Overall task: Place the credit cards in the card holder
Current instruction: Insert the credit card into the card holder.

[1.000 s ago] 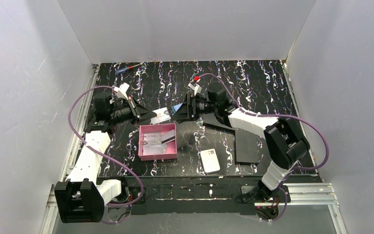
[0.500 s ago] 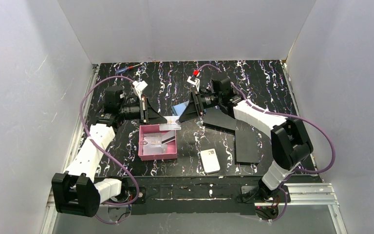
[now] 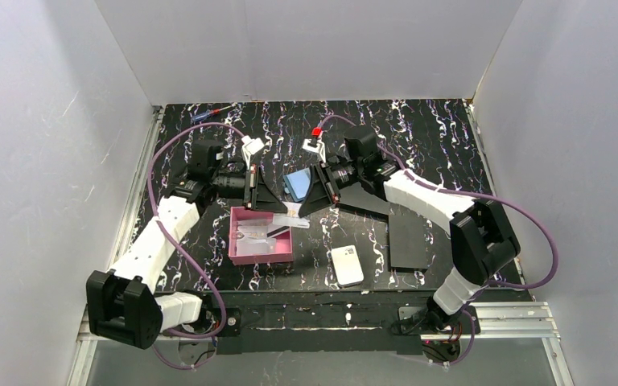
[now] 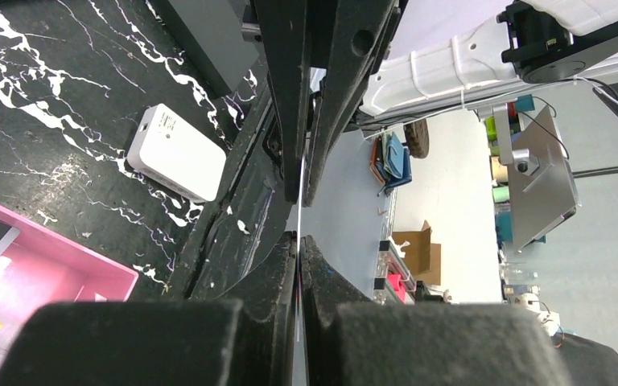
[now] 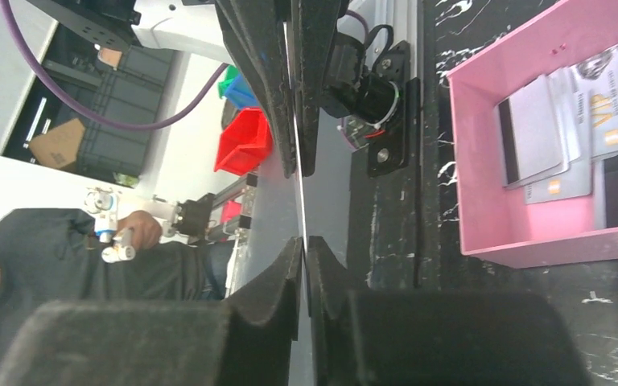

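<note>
One pale credit card (image 3: 293, 212) hangs high above the table by the pink tray's far right corner. My left gripper (image 3: 282, 208) is shut on one end of it and my right gripper (image 3: 302, 212) on the other. In the left wrist view the card (image 4: 300, 193) shows edge-on as a thin line, pinched by my left gripper (image 4: 299, 238). My right gripper (image 5: 303, 240) clamps the same card (image 5: 297, 185) the same way. The teal-blue card holder (image 3: 295, 183) lies just behind the two grippers. More credit cards (image 5: 535, 129) lie in the pink tray (image 3: 261, 259).
A thick white rounded block (image 3: 347, 265) lies near the front edge, right of the tray. Two flat black rectangles (image 3: 406, 240) lie under and beside the right arm. A small red-and-blue object (image 3: 209, 113) lies at the far left corner. White walls close in three sides.
The left gripper carried the card right and nearer, to the tray's far corner. The right gripper followed, left the card holder behind and went from open to shut on the card's other end.
</note>
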Motion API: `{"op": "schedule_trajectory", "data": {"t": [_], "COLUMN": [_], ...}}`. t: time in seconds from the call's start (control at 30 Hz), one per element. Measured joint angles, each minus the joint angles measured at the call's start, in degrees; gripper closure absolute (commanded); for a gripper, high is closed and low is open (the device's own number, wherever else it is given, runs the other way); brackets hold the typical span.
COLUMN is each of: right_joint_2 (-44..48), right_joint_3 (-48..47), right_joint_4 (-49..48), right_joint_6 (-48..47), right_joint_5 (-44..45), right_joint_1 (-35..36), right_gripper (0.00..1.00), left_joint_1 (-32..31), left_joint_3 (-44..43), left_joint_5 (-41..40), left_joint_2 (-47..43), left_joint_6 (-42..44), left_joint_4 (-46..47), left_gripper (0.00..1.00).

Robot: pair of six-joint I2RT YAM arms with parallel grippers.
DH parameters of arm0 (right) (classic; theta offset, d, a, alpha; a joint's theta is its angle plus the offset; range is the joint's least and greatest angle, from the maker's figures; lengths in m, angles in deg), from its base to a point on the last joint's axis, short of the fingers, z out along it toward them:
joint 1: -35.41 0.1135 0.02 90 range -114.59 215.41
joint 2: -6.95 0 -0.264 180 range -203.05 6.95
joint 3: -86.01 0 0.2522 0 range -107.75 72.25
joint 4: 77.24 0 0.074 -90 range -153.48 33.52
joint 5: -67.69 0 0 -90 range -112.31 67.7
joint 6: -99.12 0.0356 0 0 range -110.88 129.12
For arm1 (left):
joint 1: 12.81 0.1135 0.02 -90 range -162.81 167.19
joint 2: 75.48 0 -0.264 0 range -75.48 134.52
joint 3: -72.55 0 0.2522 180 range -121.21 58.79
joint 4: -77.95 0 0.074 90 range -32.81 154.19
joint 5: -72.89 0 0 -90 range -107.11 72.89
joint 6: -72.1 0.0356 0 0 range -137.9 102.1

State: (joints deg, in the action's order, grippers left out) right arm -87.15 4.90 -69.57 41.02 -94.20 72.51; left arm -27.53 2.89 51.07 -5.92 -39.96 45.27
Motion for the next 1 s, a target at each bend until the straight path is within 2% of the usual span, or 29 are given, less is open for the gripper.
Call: {"op": "schedule_trajectory", "data": {"t": [0.07, 0.13, 0.17, 0.2, 0.27, 0.3, 0.43, 0.57, 0.73, 0.9, 1.0], "right_joint_2": [0.0, 0.0, 0.0, 0.11, 0.26, 0.46, 0.85, -1.07, -9.68, -16.85, -19.39], "right_joint_3": [0.35, 0.52, 0.52, 0.52, 1.11, 2.01, 6.86, 6.25, 0.66, -0.52, -1.27], "right_joint_4": [0.09, 0.44, 0.83, 1.57, 2.64, 2.89, 3.19, 4.81, 2.29, -0.13, -0.11], "right_joint_6": [-0.68, -0.94, -1.66, -2.47, -3.45, -3.61, -1.99, -2.36, -2.29, -0.61, -0.15], "right_joint_5": [-0.37, -0.22, 0.26, 1.4, 4.7, 6.73, 16.98, 27.04, 33.7, 37.7, 39.28], "right_joint_1": [0.22, 0.26, 0.26, 0.15, -0.55, -1.46, -9.81, -16.33, -14.84, -13.7, -13.73], "right_gripper": [0.99, 0.99, 0.99, 0.99, 0.99, 0.99, 0.99, 0.99, 0.99, 0.99, 0.99], "left_joint_1": [-0.07, -0.15, -0.2, -0.24, -0.24, -0.11, 3.61, 6.6, 3.91, 2.12, 1.33], "left_joint_3": [-0.46, -1.09, -1.68, -2.62, -4.83, -5.88, -11.26, -14.62, -18.56, -24.39, -28.98], "left_joint_5": [0.09, -0.07, -0.31, -1.14, -4.61, -6.43, -15.58, -22.08, -27.06, -28.48, -28.65], "left_joint_2": [0.46, 0.87, 1.22, 1.75, 2.78, 3.28, 7.96, 17.38, 28.94, 38.86, 44.54], "left_joint_6": [0.74, 1.79, 2.6, 3.28, 4.52, 4.83, 0.0, -6.45, -10.49, -13.03, -14.01], "left_joint_4": [-0.92, -2.49, -3.41, -4.81, -7.48, -8.46, -12.31, -12.13, -10.45, -5.53, -3.19], "left_gripper": [1.0, 0.77, 0.61, 0.52, 0.4, 0.38, 0.37, 0.42, 0.58, 0.65, 0.66]}}
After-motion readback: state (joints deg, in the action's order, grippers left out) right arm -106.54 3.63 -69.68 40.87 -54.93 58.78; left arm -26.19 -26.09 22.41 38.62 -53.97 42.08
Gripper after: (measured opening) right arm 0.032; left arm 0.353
